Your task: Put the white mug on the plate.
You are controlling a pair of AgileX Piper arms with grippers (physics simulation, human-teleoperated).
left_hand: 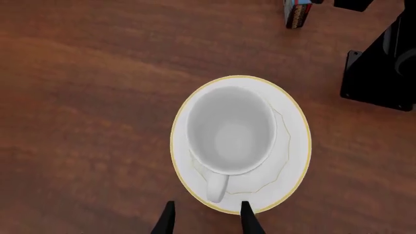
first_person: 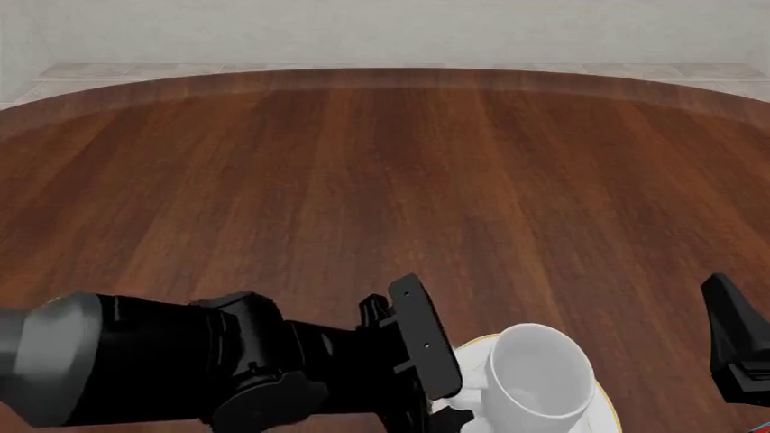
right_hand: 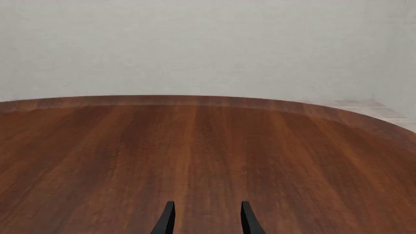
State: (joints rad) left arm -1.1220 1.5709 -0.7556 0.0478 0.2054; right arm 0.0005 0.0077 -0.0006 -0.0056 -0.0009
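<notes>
Between the left gripper's (left_hand: 206,220) dark fingertips (left_hand: 166,219) lies an empty gap; the jaws stand apart, holding nothing, poised above the near edge of the plate (left_hand: 295,146); the white mug's (left_hand: 231,129) handle points toward that gap, clear of both tips. White mug sits upright on the plate, mouth open upward, interior empty, set slightly off-centre; the plate's thin gold rim shows all round it, and the plate rests flat on the brown wooden table (left_hand: 85,97). Front view confirms: mug (first_person: 542,372) on plate (first_person: 472,359) at the table's near edge, right of centre, with the left arm (first_person: 241,361) reaching across to it. Right gripper (right_hand: 206,220): jaws apart, nothing between them, facing bare table (right_hand: 195,146) and a pale wall (right_hand: 208,44). A small coloured box (left_hand: 297,13) stands well beyond the plate, partly cut off; its markings are unreadable.
</notes>
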